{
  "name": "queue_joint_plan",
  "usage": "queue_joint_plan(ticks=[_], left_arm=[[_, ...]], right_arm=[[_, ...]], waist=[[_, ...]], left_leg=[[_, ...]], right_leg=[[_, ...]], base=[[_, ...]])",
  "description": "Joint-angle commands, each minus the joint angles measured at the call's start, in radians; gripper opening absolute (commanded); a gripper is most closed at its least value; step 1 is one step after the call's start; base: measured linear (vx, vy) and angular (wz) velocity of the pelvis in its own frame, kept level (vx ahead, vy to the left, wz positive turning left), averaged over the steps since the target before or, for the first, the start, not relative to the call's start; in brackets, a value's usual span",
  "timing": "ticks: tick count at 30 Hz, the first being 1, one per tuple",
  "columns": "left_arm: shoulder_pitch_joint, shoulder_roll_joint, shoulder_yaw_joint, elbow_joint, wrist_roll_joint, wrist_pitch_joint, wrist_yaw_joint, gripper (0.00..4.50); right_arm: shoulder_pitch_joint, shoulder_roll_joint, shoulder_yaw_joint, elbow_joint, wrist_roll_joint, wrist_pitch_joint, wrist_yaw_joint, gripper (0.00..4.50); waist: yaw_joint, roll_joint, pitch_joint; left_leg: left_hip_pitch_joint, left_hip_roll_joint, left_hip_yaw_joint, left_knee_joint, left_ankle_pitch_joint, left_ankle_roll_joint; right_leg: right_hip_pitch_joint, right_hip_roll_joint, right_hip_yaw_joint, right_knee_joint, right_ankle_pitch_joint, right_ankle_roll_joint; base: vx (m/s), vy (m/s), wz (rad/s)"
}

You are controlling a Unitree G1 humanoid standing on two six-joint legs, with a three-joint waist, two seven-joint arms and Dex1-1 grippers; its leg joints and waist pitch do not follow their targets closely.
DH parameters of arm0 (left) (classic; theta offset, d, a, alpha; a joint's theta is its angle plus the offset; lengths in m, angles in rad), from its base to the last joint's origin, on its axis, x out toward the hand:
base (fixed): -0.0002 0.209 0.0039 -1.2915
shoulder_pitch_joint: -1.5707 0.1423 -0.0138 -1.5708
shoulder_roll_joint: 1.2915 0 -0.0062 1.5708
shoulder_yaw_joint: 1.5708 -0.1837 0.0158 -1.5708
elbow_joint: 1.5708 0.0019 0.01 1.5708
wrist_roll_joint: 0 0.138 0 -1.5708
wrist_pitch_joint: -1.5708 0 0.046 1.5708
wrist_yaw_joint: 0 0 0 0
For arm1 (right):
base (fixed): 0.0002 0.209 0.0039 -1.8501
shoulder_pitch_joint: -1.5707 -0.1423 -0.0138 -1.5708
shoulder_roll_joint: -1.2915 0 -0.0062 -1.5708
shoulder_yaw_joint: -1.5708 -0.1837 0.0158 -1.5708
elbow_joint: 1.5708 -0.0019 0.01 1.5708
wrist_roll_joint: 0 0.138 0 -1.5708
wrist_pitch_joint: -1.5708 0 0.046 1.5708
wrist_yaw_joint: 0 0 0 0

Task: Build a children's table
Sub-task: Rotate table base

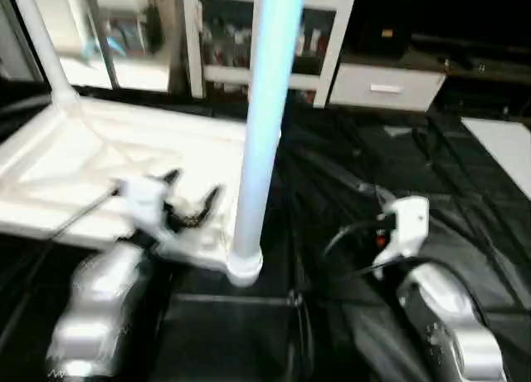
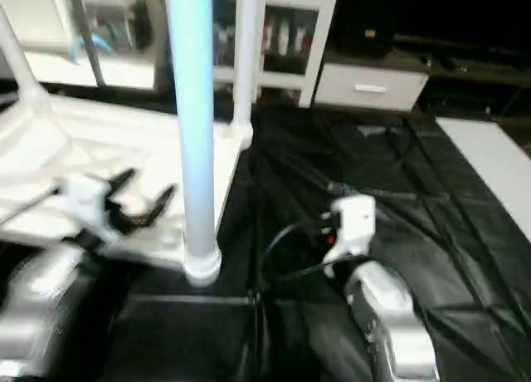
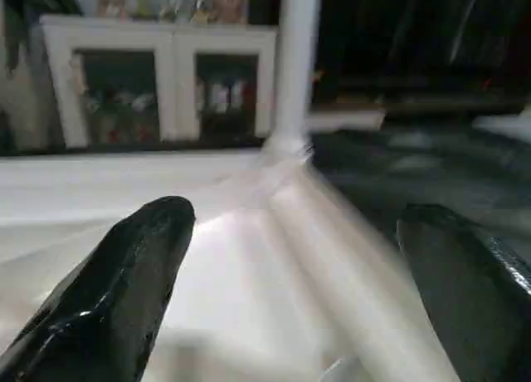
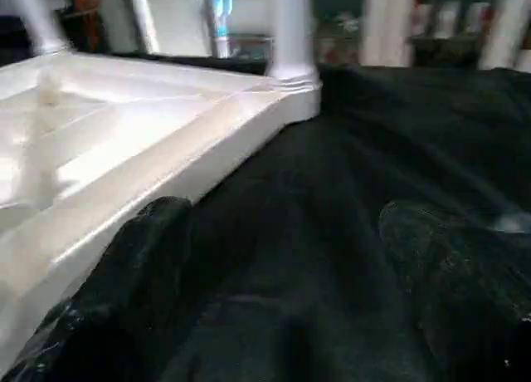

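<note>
White plastic fills the left half of your head view — the table top (image 1: 91, 162) lies underside up on the black sheet (image 1: 415, 191), legs (image 1: 264, 124) standing in its corner sockets. Your left gripper (image 1: 192, 195) hovers over it, fingers spread, empty. Lower right, your right gripper (image 4: 282, 257) — also spread, empty.

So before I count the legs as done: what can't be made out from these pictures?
- Near leg: its upper end is cut off by the head views' upper edge.
- Fourth corner of the table top: beyond the picture's left edge, so its leg cannot be checked.
- Left gripper: motion blur smears it.
- Right gripper: its dark fingers barely stand out from the black sheet in the head views.
</note>
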Motion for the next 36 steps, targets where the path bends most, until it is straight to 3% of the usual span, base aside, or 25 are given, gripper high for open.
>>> queue_joint_plan(ticks=[1, 3, 4, 5, 6, 7, 8, 9, 12, 14, 16, 17, 19, 20, 22, 24, 30, 36], left_arm=[[-0.01, 0.026, 0.019, 0.018, -0.031, -0.005, -0.07, 4.46], [-0.028, 0.074, 0.008, 0.046, -0.021, -0.004, -0.115, 4.46], [-0.044, 0.106, -0.007, 0.056, -0.033, 0.021, -0.169, 4.46], [-0.05, 0.119, -0.013, 0.06, -0.038, 0.031, -0.19, 4.46], [-0.05, 0.119, -0.013, 0.06, -0.038, 0.031, -0.19, 4.46], [-0.086, 0.184, -0.082, 0.089, -0.059, 0.076, -0.338, 4.46], [-0.088, 0.188, -0.086, 0.092, -0.058, 0.077, -0.345, 4.46], [-0.107, 0.226, -0.132, 0.117, -0.046, 0.091, -0.423, 4.46], [-0.15, 0.283, -0.204, 0.188, 0.019, 0.066, -0.534, 4.46], [-0.191, 0.312, -0.246, 0.246, 0.071, 0.028, -0.593, 4.46], [-0.232, 0.327, -0.275, 0.292, 0.096, 0.003, -0.647, 4.46], [-0.236, 0.329, -0.278, 0.297, 0.098, 0.001, -0.654, 4.46], [-0.343, 0.33, -0.326, 0.414, 0.142, -0.051, -0.696, 4.46], [-0.344, 0.33, -0.326, 0.414, 0.142, -0.051, -0.696, 4.46], [-0.395, 0.329, -0.353, 0.476, 0.162, -0.085, -0.716, 4.46], [-0.43, 0.32, -0.373, 0.518, 0.175, -0.108, -0.742, 4.46], [-0.501, 0.29, -0.408, 0.609, 0.19, -0.146, -0.829, 4.46], [-0.53, 0.288, -0.434, 0.654, 0.193, -0.155, -0.892, 3.86]], right_arm=[[0.004, -0.022, 0.002, -0.023, 0.006, 0.012, 0.022, 3.91], [0.007, -0.033, 0.0, -0.024, 0.012, 0.009, 0.033, 3.91], [0.007, -0.046, -0.003, -0.022, 0.017, 0.011, 0.047, 3.91], [0.006, -0.051, -0.004, -0.022, 0.019, 0.012, 0.053, 3.91], [0.006, -0.051, -0.004, -0.022, 0.019, 0.012, 0.053, 3.91], [0.002, -0.092, -0.006, -0.016, 0.023, 0.018, 0.104, 3.91], [0.002, -0.094, -0.006, -0.016, 0.023, 0.018, 0.108, 3.91], [0.002, -0.126, 0.003, -0.017, 0.025, 0.019, 0.153, 3.91], [0.013, -0.2, 0.03, -0.04, 0.047, 0.036, 0.266, 3.91], [0.026, -0.262, 0.051, -0.061, 0.067, 0.058, 0.355, 3.91], [0.032, -0.308, 0.066, -0.069, 0.07, 0.061, 0.41, 3.91], [0.033, -0.312, 0.067, -0.07, 0.069, 0.061, 0.414, 3.91], [0.032, -0.348, 0.075, -0.069, 0.064, 0.053, 0.456, 3.91], [0.032, -0.348, 0.075, -0.069, 0.064, 0.053, 0.456, 3.91], [0.032, -0.361, 0.081, -0.069, 0.062, 0.049, 0.474, 3.91], [0.035, -0.365, 0.083, -0.071, 0.062, 0.045, 0.476, 3.91], [0.024, -0.365, 0.084, -0.056, 0.056, 0.037, 0.481, 3.91], [0.019, -0.376, 0.073, -0.073, 0.066, 0.05, 0.484, 3.91]], waist=[[0.007, 0.03, -0.04], [0.008, 0.033, -0.021], [0.007, 0.033, -0.015], [0.015, 0.033, -0.007], [0.017, 0.031, -0.004], [0.023, 0.029, -0.002], [0.031, 0.033, -0.005], [0.031, 0.032, -0.007], [0.036, 0.034, -0.014], [0.04, 0.037, -0.016], [0.045, 0.033, -0.02], [0.047, 0.032, -0.021], [0.05, 0.034, -0.022], [0.05, 0.035, -0.023], [0.051, 0.034, -0.022], [0.05, 0.04, -0.022], [0.049, 0.037, -0.021], [0.048, 0.029, -0.019]], left_leg=[[0.008, 0.063, -0.008, -0.082, 0.061, 0.002], [0.017, 0.08, 0.004, -0.101, -0.115, 0.004], [0.017, 0.083, 0.007, -0.108, -0.171, 0.001], [0.022, 0.082, 0.013, -0.114, -0.269, -0.007], [0.026, 0.082, 0.019, -0.116, -0.308, -0.011], [0.034, 0.082, 0.026, -0.116, -0.341, -0.017], [0.042, 0.084, 0.032, -0.117, -0.342, -0.021], [0.027, 0.086, 0.033, -0.12, -0.289, -0.02], [0.018, 0.085, 0.041, -0.119, -0.22, -0.001], [0.016, 0.087, 0.042, -0.116, -0.194, 0.009], [0.017, 0.087, 0.046, -0.112, -0.168, 0.021], [0.013, 0.088, 0.047, -0.111, -0.136, 0.025], [0.017, 0.086, 0.05, -0.107, -0.123, 0.03], [0.015, 0.088, 0.051, -0.106, -0.116, 0.03], [0.012, 0.089, 0.05, -0.107, -0.118, 0.029], [0.012, 0.093, 0.048, -0.109, -0.131, 0.017], [0.013, 0.094, 0.051, -0.109, -0.137, 0.017], [0.013, 0.098, 0.054, -0.11, -0.132, 0.02]], right_leg=[[0.067, -0.08, 0.035, -0.059, 0.344, -0.148], [0.053, -0.089, 0.04, -0.079, 0.059, -0.201], [0.05, -0.091, 0.041, -0.084, -0.013, -0.205], [0.044, -0.095, 0.045, -0.097, -0.165, -0.192], [0.037, -0.096, 0.048, -0.103, -0.23, -0.183], [0.028, -0.102, 0.051, -0.115, -0.322, -0.164], [0.019, -0.101, 0.054, -0.115, -0.342, -0.152], [0.03, -0.102, 0.054, -0.108, -0.279, -0.155], [0.034, -0.1, 0.053, -0.1, -0.175, -0.156], [0.036, -0.103, 0.054, -0.095, -0.133, -0.165], [0.037, -0.104, 0.055, -0.095, -0.093, -0.173], [0.039, -0.107, 0.054, -0.09, -0.049, -0.189], [0.036, -0.105, 0.052, -0.091, -0.035, -0.205], [0.038, -0.107, 0.052, -0.089, -0.018, -0.218], [0.041, -0.109, 0.05, -0.088, -0.022, -0.226], [0.042, -0.112, 0.05, -0.086, -0.036, -0.235], [0.041, -0.114, 0.052, -0.091, -0.048, -0.247], [0.041, -0.116, 0.052, -0.09, -0.054, -0.251]], base=[[0.0, 0.0, 0.0], [0.0, 0.0, 0.0], [0.0, 0.0, 0.0], [-0.063, 0.028, 0.06], [-0.067, 0.02, 0.08], [-0.067, 0.02, 0.08], [-0.06, 0.015, 0.11], [0.0, 0.0, 0.0], [0.0, 0.0, 0.0], [0.0, 0.0, 0.0], [0.0, 0.0, 0.0], [0.0, 0.0, 0.0], [0.0, 0.0, 0.0], [0.0, 0.0, 0.0], [0.0, 0.0, 0.0], [0.0, 0.0, 0.0], [0.0, 0.0, 0.0], [0.0, 0.0, 0.0]])
